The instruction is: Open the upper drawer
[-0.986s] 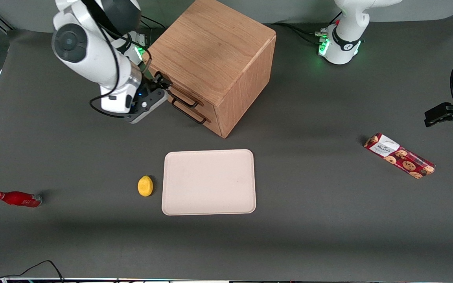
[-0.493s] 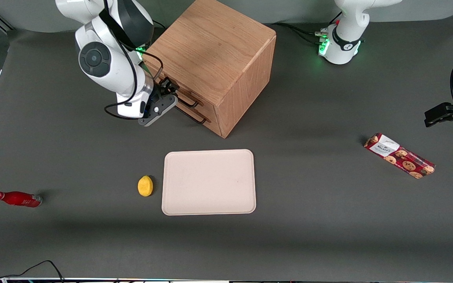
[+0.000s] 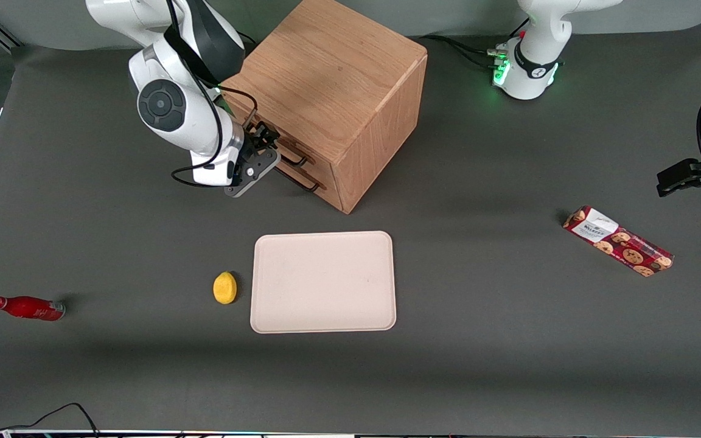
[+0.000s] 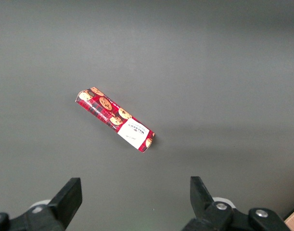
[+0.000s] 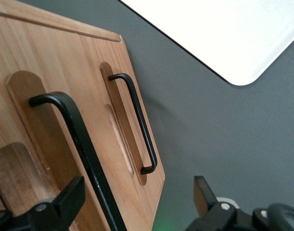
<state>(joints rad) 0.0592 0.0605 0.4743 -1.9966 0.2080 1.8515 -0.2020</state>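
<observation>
The oak cabinet (image 3: pixel 332 85) stands at the working arm's end of the table. Its upper drawer (image 3: pixel 285 152) (image 5: pixel 45 72) sits flush with the front, as does the lower drawer (image 3: pixel 308 176) beneath it. My right gripper (image 3: pixel 265 135) (image 5: pixel 137 197) is open, right in front of the upper drawer. The drawer's thin black bar handle (image 3: pixel 294 160) (image 5: pixel 72 130) runs between the two fingers, close to one fingertip (image 5: pixel 65 197) and well apart from its partner. The lower drawer's matching handle (image 5: pixel 137 120) shows farther along the panel.
A pale tray (image 3: pixel 324 281) lies nearer the front camera than the cabinet, with a yellow lemon (image 3: pixel 224 288) beside it. A red bottle (image 3: pixel 25 308) lies toward the working arm's end. A red cookie box (image 3: pixel 618 241) (image 4: pixel 115 119) lies toward the parked arm's end.
The right arm has swung in toward the cabinet's front. The open gripper has slid along the drawer face and now straddles the upper handle.
</observation>
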